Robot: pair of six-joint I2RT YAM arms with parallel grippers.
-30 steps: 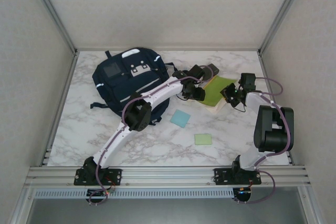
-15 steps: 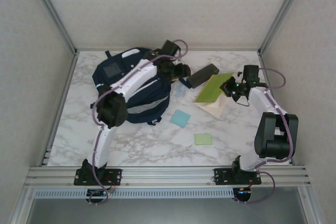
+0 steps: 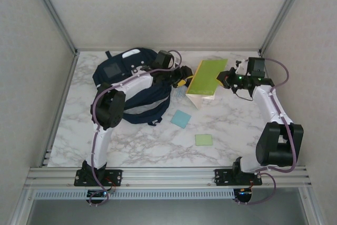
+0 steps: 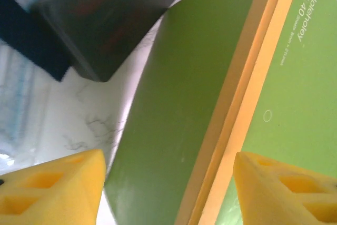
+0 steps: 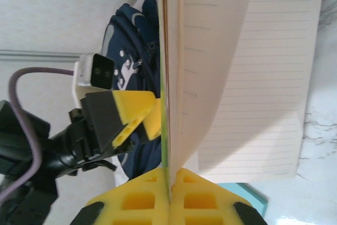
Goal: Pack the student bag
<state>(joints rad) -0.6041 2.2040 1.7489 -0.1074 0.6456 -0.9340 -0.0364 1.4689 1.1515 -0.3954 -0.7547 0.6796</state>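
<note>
Top view: my right gripper [image 3: 225,79] is clamped on one edge of a green notebook [image 3: 207,77], which is tilted up. My left gripper [image 3: 182,81] sits just beside the opposite edge, with the student bag [image 3: 124,80] on its other side. Left wrist: fingertips [image 4: 52,188] apart, green cover ahead of them, a dark case [image 4: 110,19] further out to the left. Right wrist: pads [image 5: 195,193] pinched on the cover, lined pages hanging open.

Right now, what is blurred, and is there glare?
Left wrist: yellow foam claw pads soft, white print on the green paper notebook readable. Right wrist: its lined pages sharp. Top external: even light, no glare on the white marble table.
</note>
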